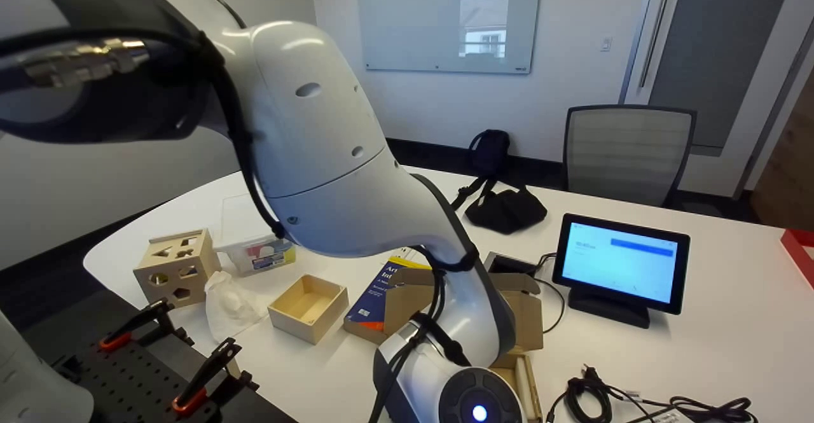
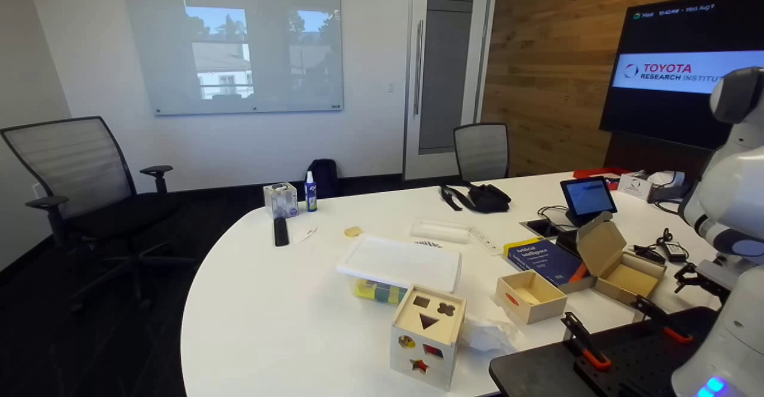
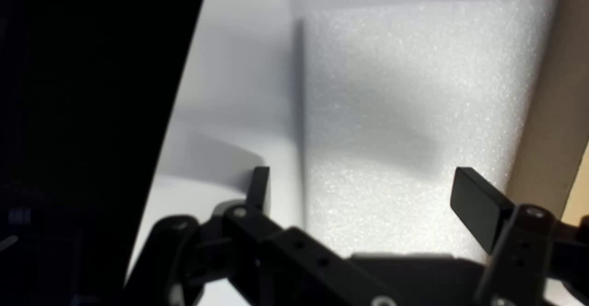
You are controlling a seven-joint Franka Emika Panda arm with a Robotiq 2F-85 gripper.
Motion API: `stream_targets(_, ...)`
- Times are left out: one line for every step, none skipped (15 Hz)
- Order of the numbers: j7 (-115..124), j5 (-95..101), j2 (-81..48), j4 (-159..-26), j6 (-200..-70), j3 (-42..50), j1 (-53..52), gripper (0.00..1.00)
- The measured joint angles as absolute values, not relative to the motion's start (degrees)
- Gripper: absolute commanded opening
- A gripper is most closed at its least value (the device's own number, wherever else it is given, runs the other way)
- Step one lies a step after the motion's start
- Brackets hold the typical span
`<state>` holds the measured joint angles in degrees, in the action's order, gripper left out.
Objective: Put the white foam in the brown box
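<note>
White foam [image 3: 414,89] lies on the tabletop [image 3: 248,16] in the wrist view, just beside the brown box [image 3: 554,103]; the fingers [image 3: 478,209] stand wide apart over the foam, gripping nothing; in an exterior view, the arm [image 1: 331,137] hides part of the box, a small wooden tray [image 1: 296,322] near it; in an exterior view, the box's lid [image 2: 600,246] is raised, a blue book [image 2: 546,259] just beside the box.

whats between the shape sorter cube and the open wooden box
Crumpled white material lies between the shape sorter cube and the open wooden box; this shows in both exterior views.
</note>
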<state>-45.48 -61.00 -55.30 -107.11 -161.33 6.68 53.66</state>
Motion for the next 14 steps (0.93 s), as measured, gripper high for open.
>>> stream_targets(-45.48, -60.98, -55.52, -106.96, -161.33, 6.65, 53.90, 1.00)
stream_targets(-45.48, -60.97, -55.74, -106.82, -161.32, 6.55, 54.17, 1.00)
stream_targets(-45.48, -60.97, -55.87, -106.67, -161.29, 6.46, 54.36, 1.00)
stream_targets(-45.48, -60.97, -55.91, -106.59, -161.26, 6.41, 54.43, 1.00)
stream_targets(-45.44, -60.97, -55.93, -106.56, -161.25, 6.40, 54.45, 1.00)
stream_targets(-45.39, -60.96, -55.93, -106.55, -161.23, 6.39, 54.45, 1.00)
stream_targets(-45.36, -60.95, -55.93, -106.54, -161.23, 6.38, 54.45, 1.00)
stream_targets(-45.36, -60.95, -55.93, -106.54, -161.23, 6.37, 54.45, 1.00)
stream_targets(-45.36, -60.95, -55.93, -106.53, -161.23, 6.35, 54.45, 1.00)
stream_targets(-45.36, -60.95, -55.94, -106.53, -161.23, 6.34, 54.45, 1.00)
stream_targets(-45.36, -60.94, -55.94, -106.53, -161.23, 6.30, 54.45, 1.00)
stream_targets(-45.36, -60.92, -55.94, -106.51, -161.23, 6.23, 54.45, 1.00)
stream_targets(-45.36, -60.92, -55.93, -106.48, -161.24, 6.10, 54.45, 1.00)
stream_targets(-45.36, -60.89, -55.93, -106.44, -161.24, 5.91, 54.45, 1.00)
